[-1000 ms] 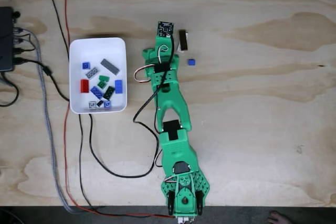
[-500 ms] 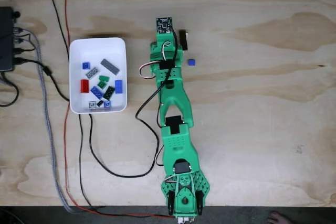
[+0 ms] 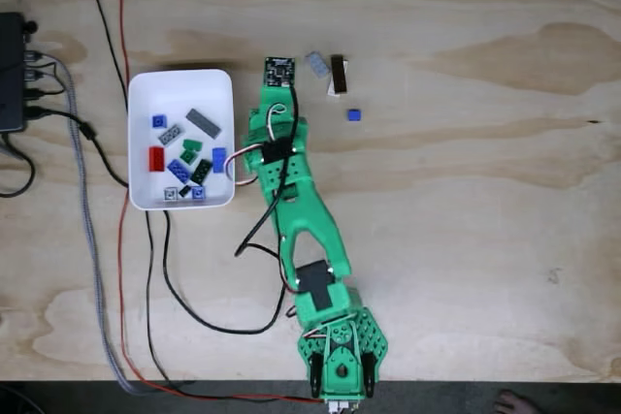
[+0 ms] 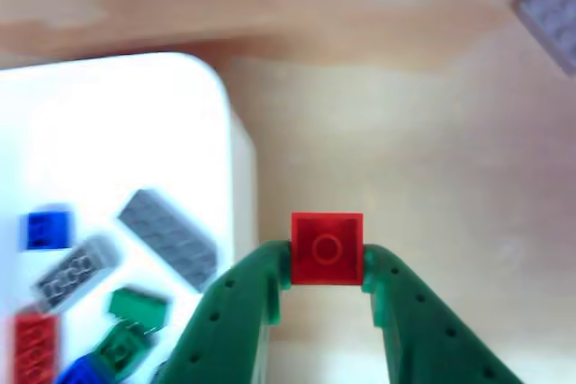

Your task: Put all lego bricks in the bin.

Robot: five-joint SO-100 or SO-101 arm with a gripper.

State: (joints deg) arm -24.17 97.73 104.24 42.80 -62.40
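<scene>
In the other view my gripper [image 4: 327, 265] is shut on a small red lego brick [image 4: 327, 248], held between green fingers [image 4: 241, 299] over bare wood just right of the white bin [image 4: 239, 161]. In the fixed view the green arm [image 3: 275, 133] reaches up beside the bin [image 3: 181, 74]; its wrist covers the gripper. Several lego bricks lie in the bin, among them a red one [image 3: 155, 158] and a long grey one [image 3: 204, 122]. On the table lie a grey brick [image 3: 317, 64], also seen in the other view [image 4: 551, 13], a dark brown brick [image 3: 338, 75] and a blue brick [image 3: 354, 114].
A black box [image 3: 11, 73] with cables stands at the left edge of the fixed view. Black, red and grey cables [image 3: 124, 239] run down the left side and loop under the bin toward the arm's base [image 3: 342, 356]. Bare plywood stretches to the right.
The arm has swung left from beside the dark brown brick toward the bin's right side. The grey brick near the dark brown one has come into view.
</scene>
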